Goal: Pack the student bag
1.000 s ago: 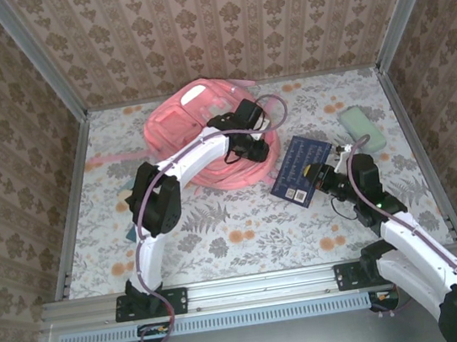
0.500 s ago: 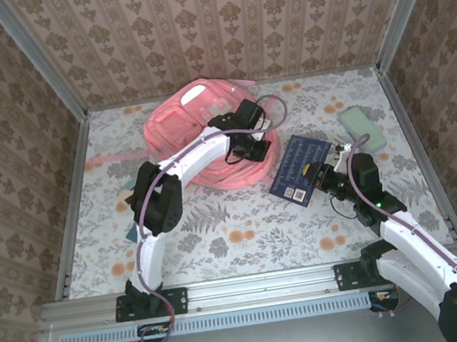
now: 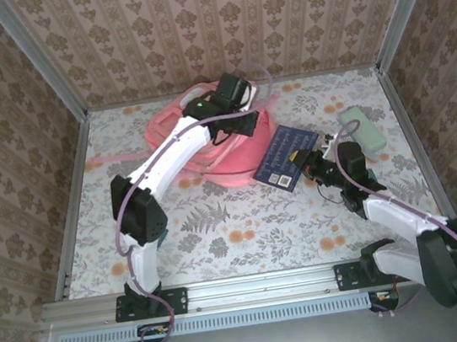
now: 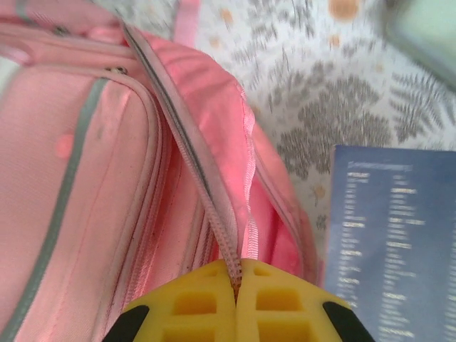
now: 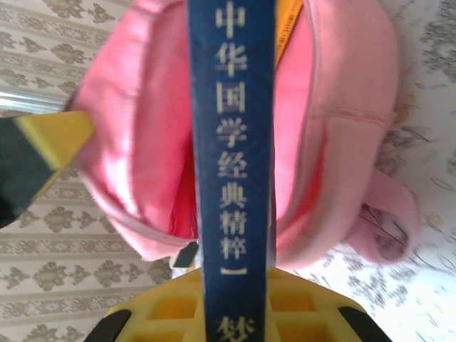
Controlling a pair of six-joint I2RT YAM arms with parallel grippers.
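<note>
Pink soft fabric backpack: left gripper clenched on its zipper edge, likely spreading the mouth; right gripper clamps a dark-blue book, aimed inside.

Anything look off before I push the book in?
Nothing stands out. The soft pink fabric backpack lies slumped, its zip edge pinched by the left gripper; the right gripper grips the dark blue book at its spine. Nothing looks spilled or torn.

green case, floral tablecloth
</note>
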